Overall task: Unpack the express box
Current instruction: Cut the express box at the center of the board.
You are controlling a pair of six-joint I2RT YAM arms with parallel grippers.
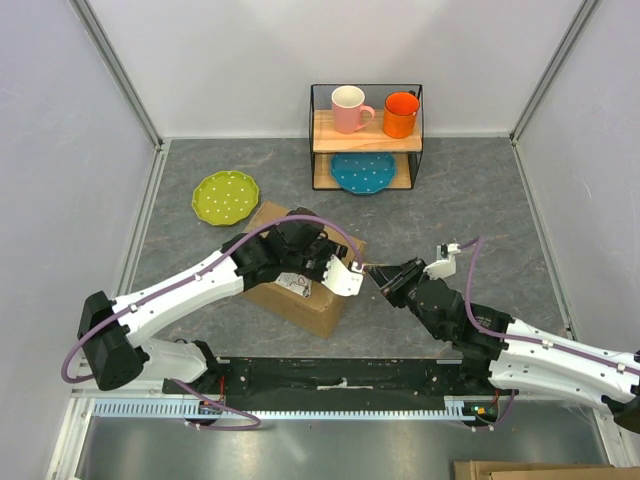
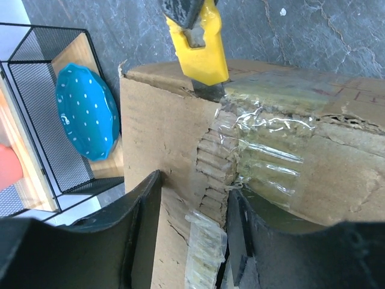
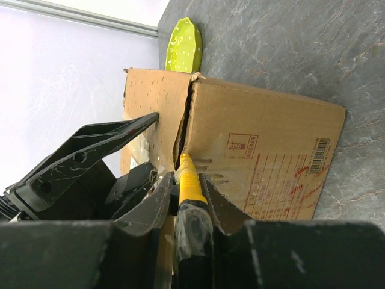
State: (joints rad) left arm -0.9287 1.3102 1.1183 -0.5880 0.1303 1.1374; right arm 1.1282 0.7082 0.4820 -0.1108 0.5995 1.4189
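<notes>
The express box, brown corrugated cardboard with a red-printed label, lies at the table's middle front. My left gripper reaches over it from the left. In the left wrist view its jaws clamp the box's torn, taped corner edge. My right gripper is shut on a yellow utility knife. In the right wrist view the gripper holds the knife with its tip at the open seam of the box. The knife meets the box's top edge in the left wrist view.
A black wire rack at the back holds a pink mug, an orange mug and a blue dotted plate. A green dotted plate lies behind the box on the left. Grey walls enclose the table.
</notes>
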